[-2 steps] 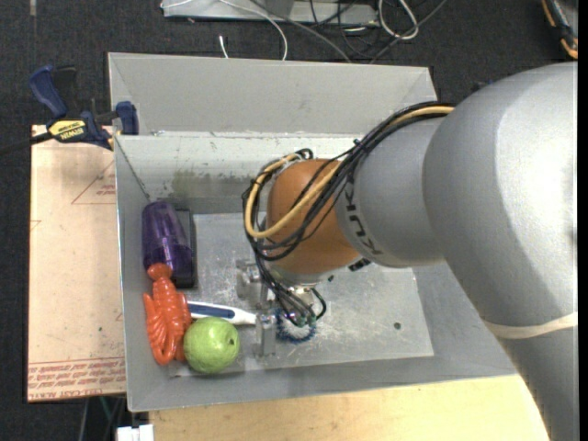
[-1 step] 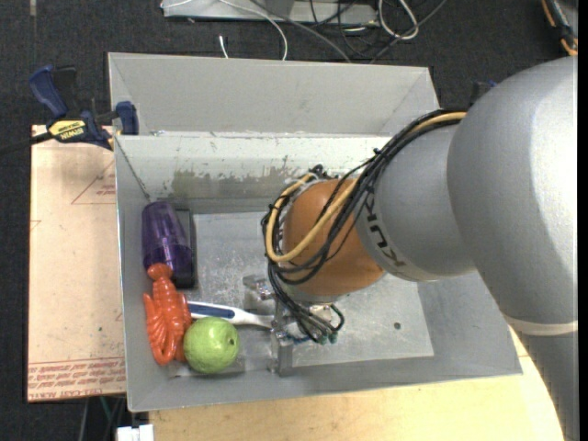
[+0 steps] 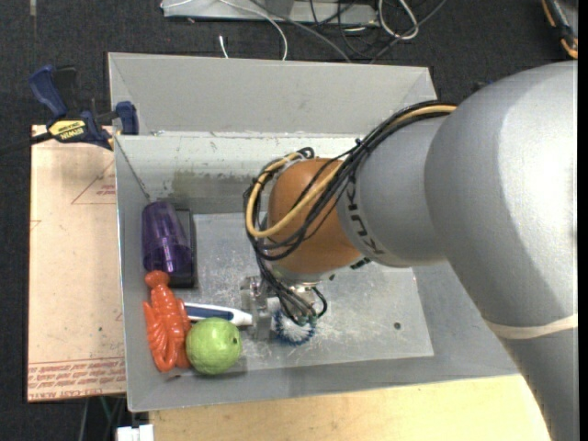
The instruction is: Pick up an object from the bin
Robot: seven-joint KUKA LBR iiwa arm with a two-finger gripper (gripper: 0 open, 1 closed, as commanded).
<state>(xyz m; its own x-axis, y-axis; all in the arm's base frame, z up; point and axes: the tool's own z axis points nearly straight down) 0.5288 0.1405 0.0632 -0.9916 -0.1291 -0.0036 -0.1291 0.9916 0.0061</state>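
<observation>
The gripper (image 3: 273, 312) stood low in the bin (image 3: 404, 329), just right of the green apple (image 3: 214, 346) and over a small blue-and-white thing (image 3: 296, 331); whether spread or pressed together could not be told, and nothing looked lifted yet.

- Robotics lab, test-cell setup.
- Big grey industrial arm (image 3: 496, 200) directly above the jaws, with a cable loom (image 3: 254, 211) strapped to its wrist.
- Bare sheet-metal bin (image 3: 276, 90) walls around the jaws.
- Well beyond the jaws, past the bin's far wall: loose cables (image 3: 367, 7) and a grey equipment box (image 3: 230, 5) on the dark carpet floor (image 3: 64, 26).
</observation>
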